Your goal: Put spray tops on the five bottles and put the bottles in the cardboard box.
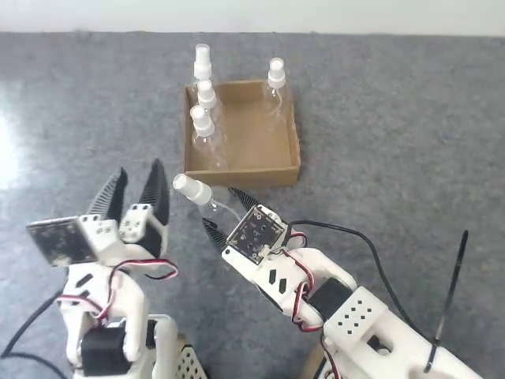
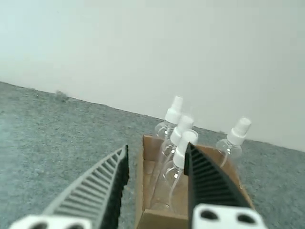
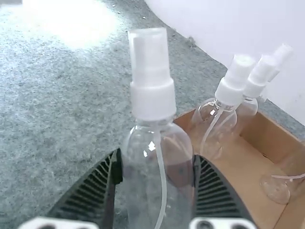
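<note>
Right pincer [image 3: 156,160] is clamped on the fifth bottle [image 3: 155,143], jaws on the clear body, spray top [image 1: 192,188] already on. The bottle's long axis runs straight out from between the jaws, top leading. It is tilted, not upright, and aimed at the near corner of the cardboard box [image 1: 260,170] just ahead of the pincer. Left pincer [image 1: 138,175] is spread wide, holding nothing, just beside the bottle's top on the side away from the right arm. Four capped bottles [image 1: 203,126] stand further ahead, three along the box wall on the left pincer's side. Can't tell if the rearmost is in the box or behind it.

Likely risks:
- The leading top may snag the near wall going in.
- The slick round body could swivel in the jaws.
- That crowded side means a nudge could topple standing bottles.
- Released tilted, it would probably roll across the grey surface [image 1: 394,118].
</note>
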Controlling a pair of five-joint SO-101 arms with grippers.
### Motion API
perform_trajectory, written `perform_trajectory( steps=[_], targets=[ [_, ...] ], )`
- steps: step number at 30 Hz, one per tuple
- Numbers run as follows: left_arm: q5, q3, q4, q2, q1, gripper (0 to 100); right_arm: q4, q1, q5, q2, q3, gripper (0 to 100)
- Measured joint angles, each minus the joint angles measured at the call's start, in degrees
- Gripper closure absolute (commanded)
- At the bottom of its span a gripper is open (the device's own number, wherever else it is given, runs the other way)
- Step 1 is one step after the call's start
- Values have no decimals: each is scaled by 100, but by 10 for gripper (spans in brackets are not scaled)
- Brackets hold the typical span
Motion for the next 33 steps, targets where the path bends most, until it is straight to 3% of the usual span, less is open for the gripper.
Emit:
perform_trajectory(
  steps=[9,28,33],
  targets=[
    [475,-35,0,0,-756,819,0,-9,0,0,0,914],
    [475,659,-703,0,-800,822,-457,-308,0,-9,-9,915],
    [378,712,-703,0,-440,823,-457,-316,0,-9,-9,915]
  ],
)
